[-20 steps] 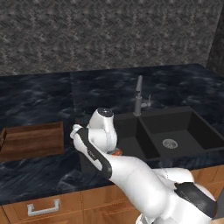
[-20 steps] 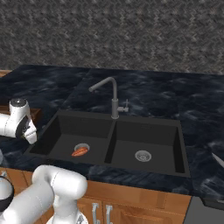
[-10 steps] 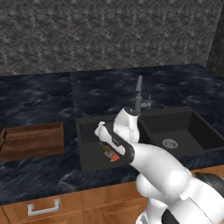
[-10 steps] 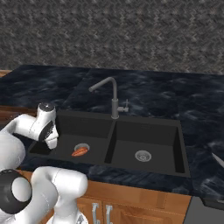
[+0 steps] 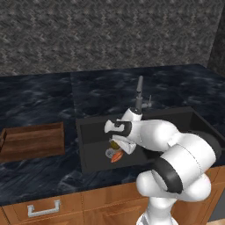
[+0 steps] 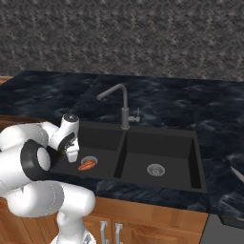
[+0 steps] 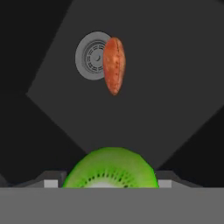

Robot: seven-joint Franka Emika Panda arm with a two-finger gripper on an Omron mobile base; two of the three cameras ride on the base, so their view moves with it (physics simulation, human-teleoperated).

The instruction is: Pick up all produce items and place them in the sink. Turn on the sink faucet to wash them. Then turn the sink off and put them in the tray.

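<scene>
The green fruit point(image 7: 111, 168) is gripped between the fingers point(image 5: 115, 145) above the left basin of the black sink point(image 6: 164, 143), where the orange carrot point(image 7: 114, 64) lies touching the round drain point(image 7: 92, 55).

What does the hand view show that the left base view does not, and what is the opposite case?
Hand view adds: the cut green face and dark seeds of the kiwi half held in the gripper. Left base view adds: the wooden tray on the counter and the faucet. Both share: the orange-red carrot-like piece lying beside the drain in the black sink.
</scene>
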